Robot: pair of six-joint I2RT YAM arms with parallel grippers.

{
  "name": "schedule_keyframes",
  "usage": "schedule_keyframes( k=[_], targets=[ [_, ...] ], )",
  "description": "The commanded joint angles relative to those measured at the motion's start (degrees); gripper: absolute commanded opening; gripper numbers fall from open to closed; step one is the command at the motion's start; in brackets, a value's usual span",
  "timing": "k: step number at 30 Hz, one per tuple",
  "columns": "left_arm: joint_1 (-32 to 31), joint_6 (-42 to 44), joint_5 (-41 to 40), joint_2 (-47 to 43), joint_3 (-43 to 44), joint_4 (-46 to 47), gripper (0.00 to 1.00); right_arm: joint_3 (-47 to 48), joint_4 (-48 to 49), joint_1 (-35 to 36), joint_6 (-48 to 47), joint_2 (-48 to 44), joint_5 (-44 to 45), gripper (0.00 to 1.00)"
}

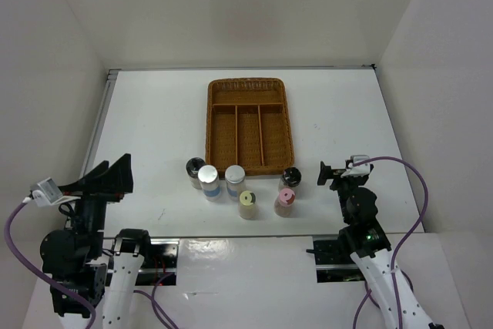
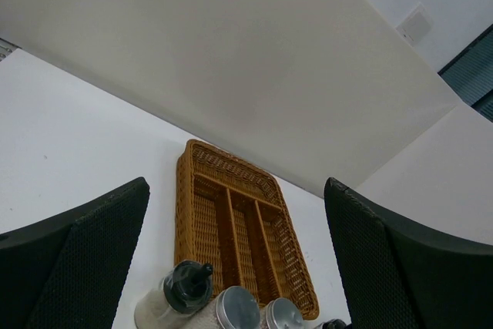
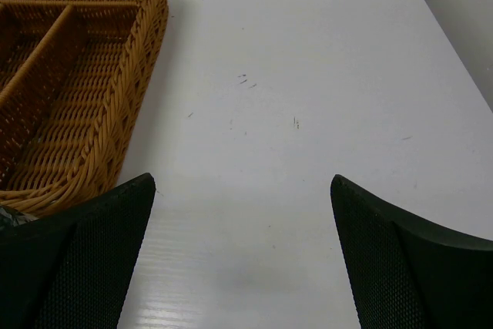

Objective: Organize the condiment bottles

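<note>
Six condiment bottles stand in a loose cluster on the white table just in front of the wicker tray [image 1: 246, 82]. They are a black-capped one [image 1: 195, 169], two silver-capped ones [image 1: 209, 179] [image 1: 235, 178], a yellow-green-capped one [image 1: 247, 203], a pink-capped one [image 1: 286, 201] and a second black-capped one [image 1: 290, 178]. My left gripper [image 1: 108, 175] is open and empty, raised to the left of the cluster. The left wrist view [image 2: 235, 206] shows the black-capped bottle [image 2: 185, 287] and both silver caps [image 2: 237, 310] [image 2: 283, 315] below the jaws. My right gripper [image 1: 333, 173] is open and empty, low to the right of the cluster [image 3: 243, 190].
The brown wicker tray [image 2: 185, 213] has three long compartments and one cross compartment, all empty; its corner shows in the right wrist view [image 3: 115, 113]. White walls enclose the table on three sides. Purple cables loop beside both arm bases.
</note>
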Motion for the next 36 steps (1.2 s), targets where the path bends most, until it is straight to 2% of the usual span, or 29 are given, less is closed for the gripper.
schedule_keyframes(
  k=[1,5,9,12,15,18,23,24,25,27,28,29,30,32,33,34,35,36],
  targets=[
    [0.29,1.38,1.89,-7.83,0.89,1.06,1.0,-2.24,0.96,-0.4,-0.79,-4.49,-0.18,0.99],
    [0.29,3.05,1.88,-7.83,2.47,-1.22,1.0,-2.24,0.96,-0.4,-0.79,-4.49,-0.18,0.99],
    [0.29,9.38,8.12,-7.83,1.77,-1.22,1.0,-2.24,0.96,-0.4,-0.79,-4.49,-0.18,0.99],
    [0.29,6.41,8.13,-7.83,0.19,-0.7,1.0,-2.24,0.96,-0.4,-0.79,-4.49,-0.18,0.99],
    [0.29,2.89,11.19,-7.83,-2.44,0.96,1.0,-2.24,0.96,-0.4,2.63,-4.49,5.01,0.99],
    [0.29,1.57,11.21,-5.9,-3.07,-0.08,1.0,-2.24,2.26,-0.4,0.98,-4.49,1.78,0.99],
    [0.29,5.43,12.69,4.54,0.62,-2.02,1.0,2.94,7.62,-0.4,-5.36,-4.49,-2.37,0.99],
    [0.29,6.83,12.7,7.69,1.32,-2.54,1.0,4.16,13.38,-0.4,-3.45,-4.49,-1.68,0.99],
    [0.29,7.36,12.7,9.12,2.02,-2.54,1.0,4.87,15.35,-0.4,4.06,-4.49,-0.11,0.99],
    [0.29,9.64,12.7,12.19,2.65,-2.54,1.0,11.71,12.93,-0.4,11.13,-4.49,2.36,0.99],
    [0.29,9.65,11.92,12.99,2.65,-2.54,1.0,13.73,6.73,-0.4,17.86,-4.49,9.59,0.99],
    [0.29,10.35,11.91,14.56,2.65,-1.41,1.0,17.24,2.06,-0.4,37.42,-4.49,15.23,0.99],
    [0.29,10.36,11.91,15.36,2.65,-0.88,1.0,19.1,-12.08,-0.4,50.93,-4.49,26.43,0.99],
    [0.29,11.06,12.87,18.69,4.22,-0.26,1.0,21.83,-20.37,-0.4,67.07,-4.49,31.09,0.99],
    [0.29,11.67,13.4,20.1,4.75,-0.26,1.0,22.36,-21.79,-0.4,67.67,-4.49,31.11,0.99],
    [0.29,12.63,13.4,21.68,4.76,-0.26,1.0,22.98,-20.15,-0.4,65.94,-4.49,27.11,0.99],
    [-0.23,13.34,14.19,24.92,5.36,-0.78,1.0,22.98,-17.44,-0.4,60.18,-4.49,24.54,0.99],
    [-0.24,13.87,14.19,26.52,5.37,-0.79,1.0,22.98,-15.06,-0.4,60.12,-4.49,22.6,0.99]
  ],
)
